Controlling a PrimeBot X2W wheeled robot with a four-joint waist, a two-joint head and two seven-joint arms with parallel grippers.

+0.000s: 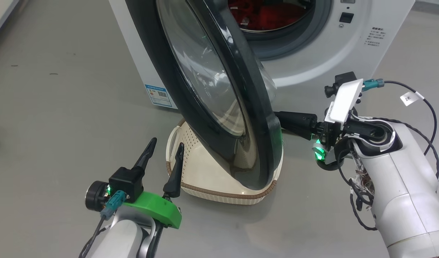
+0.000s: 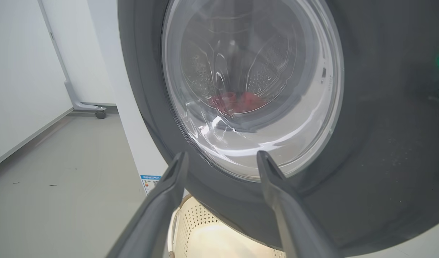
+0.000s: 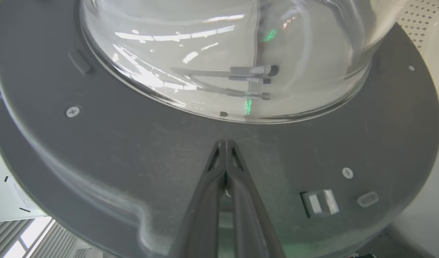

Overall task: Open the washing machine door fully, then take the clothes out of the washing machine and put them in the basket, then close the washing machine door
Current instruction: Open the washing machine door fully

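The washing machine is a white box with its door swung partly out, black rim and clear glass bowl edge-on over the cream basket. Red clothes lie in the drum and show through the glass. My right gripper is shut, its tips pressed against the grey inner face of the door just below the bowl; its fingers reach the rim's inner side from the right. My left gripper stands open, holding nothing, on the door's outer side, left of the basket.
Grey floor spreads to the left of the machine. A white partition on a wheeled foot stands at the far left. A blue label marks the machine's side. Cables loop around my right forearm.
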